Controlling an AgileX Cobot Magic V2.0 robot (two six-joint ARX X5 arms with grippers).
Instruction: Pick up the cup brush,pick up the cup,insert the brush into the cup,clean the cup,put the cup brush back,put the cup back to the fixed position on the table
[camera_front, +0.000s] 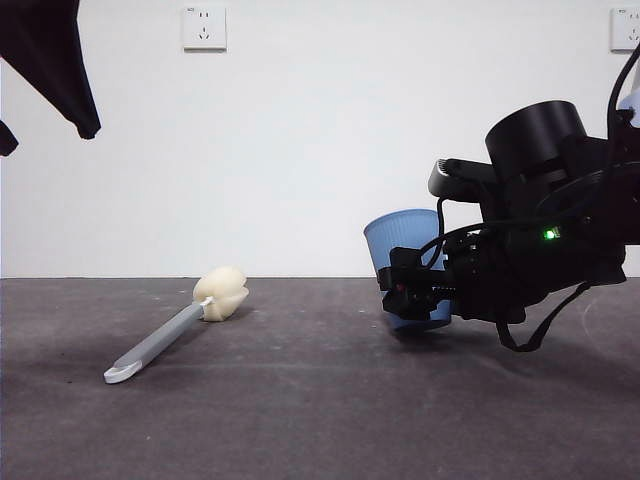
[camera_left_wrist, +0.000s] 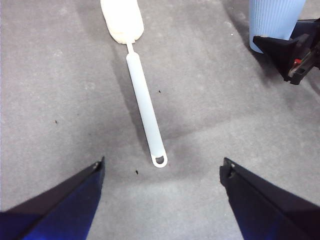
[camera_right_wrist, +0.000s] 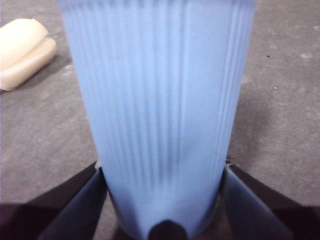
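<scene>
Front view: right pincer (camera_front: 415, 295) grips cup (camera_front: 400, 238) | left pincer (camera_left_wrist: 162, 172) wide over cup brush (camera_left_wrist: 142, 97)

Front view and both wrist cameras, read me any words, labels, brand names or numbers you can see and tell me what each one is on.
There is no readable text in any view.
The cup: plain ribs, no print.
The cup brush: no marking on handle or sponge.
The wall sockets: no legible lettering.
The right gripper at the cup: only a green light and a red spot, no characters.

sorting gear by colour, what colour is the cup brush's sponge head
Cream-yellow; the sponge head of the cup brush shows best in the front view.
</scene>
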